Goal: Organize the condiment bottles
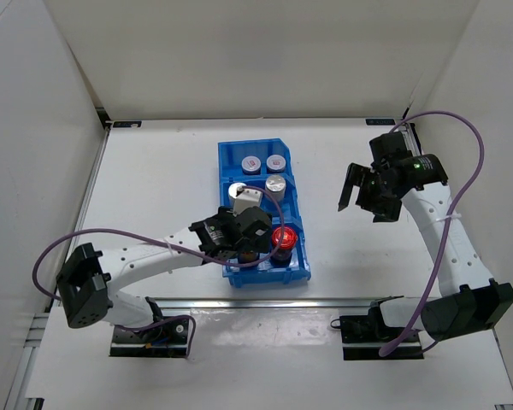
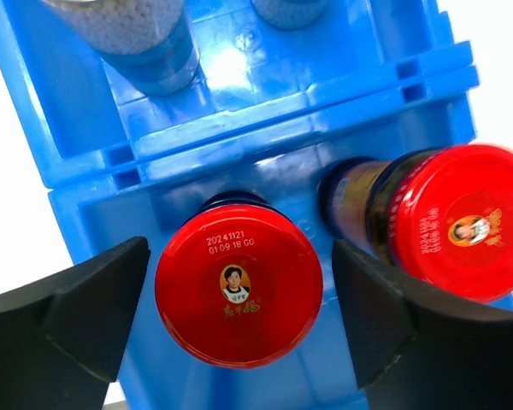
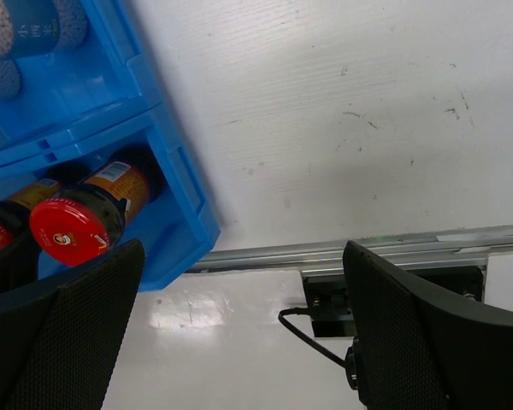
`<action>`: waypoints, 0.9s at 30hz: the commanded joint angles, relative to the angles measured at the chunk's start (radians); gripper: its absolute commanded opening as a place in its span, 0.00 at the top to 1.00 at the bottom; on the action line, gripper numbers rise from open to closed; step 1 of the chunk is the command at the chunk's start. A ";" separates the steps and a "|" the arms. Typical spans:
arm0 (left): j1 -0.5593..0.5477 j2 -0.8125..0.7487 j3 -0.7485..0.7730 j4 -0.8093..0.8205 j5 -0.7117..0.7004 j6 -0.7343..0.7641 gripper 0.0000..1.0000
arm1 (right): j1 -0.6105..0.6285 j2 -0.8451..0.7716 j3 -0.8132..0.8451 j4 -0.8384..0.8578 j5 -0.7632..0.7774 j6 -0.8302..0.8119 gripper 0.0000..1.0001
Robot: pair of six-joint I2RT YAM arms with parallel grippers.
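A blue tray [image 1: 297, 224] with three compartments stands mid-table. Its far compartment holds two short bottles with white red-marked caps [image 1: 250, 163]. The middle one holds two pale silver-capped bottles [image 1: 276, 184]. The near one holds two dark red-capped bottles; one [image 1: 283, 237] shows, the other is under my left gripper [image 1: 255, 248]. In the left wrist view my left gripper [image 2: 239, 320] is open, its fingers [image 2: 85, 316] on either side of one red cap [image 2: 238, 286] with small gaps. The second red cap [image 2: 462, 222] leans beside it. My right gripper [image 1: 365, 192] is open and empty above the table, right of the tray.
The right wrist view shows the tray's near right corner [image 3: 184, 192], a red-capped bottle [image 3: 73, 232], bare white table and the metal rail [image 3: 368, 252] at the near edge. White walls enclose the table on three sides.
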 commanded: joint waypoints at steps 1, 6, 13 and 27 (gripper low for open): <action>-0.001 -0.048 -0.005 0.042 -0.008 -0.004 0.00 | -0.006 -0.023 0.041 -0.001 0.020 -0.020 0.00; -0.001 -0.167 0.005 0.033 -0.017 0.045 0.00 | -0.006 -0.023 0.052 0.011 0.008 -0.072 0.00; -0.001 -0.308 0.149 0.033 -0.135 0.259 0.00 | -0.006 -0.066 0.032 0.072 -0.067 -0.115 0.00; 0.155 -0.632 0.087 -0.018 -0.505 0.398 0.00 | -0.006 -0.121 -0.024 0.157 -0.100 -0.115 0.00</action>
